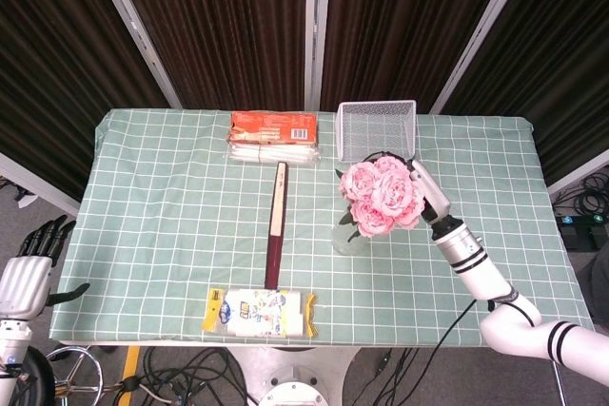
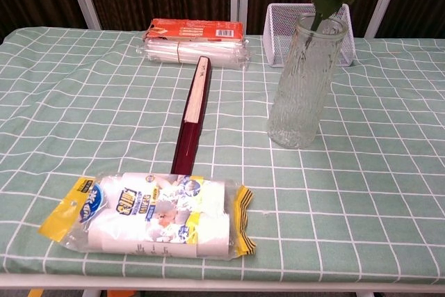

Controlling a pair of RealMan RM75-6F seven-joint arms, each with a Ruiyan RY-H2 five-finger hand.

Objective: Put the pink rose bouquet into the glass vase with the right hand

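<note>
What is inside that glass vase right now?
Green stems and leaves of the pink rose bouquet dip into the mouth of the glass vase. Ribbed glass blurs how deep they reach. The right hand holds the bouquet.

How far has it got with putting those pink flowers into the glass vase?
Done: the right hand has lifted the pink rose bouquet over the glass vase. In hand: the green stems are at the vase's mouth, seemingly just entering. Left: lowering the bouquet fully and letting go. The left hand hangs beside the table, holding nothing.
</note>
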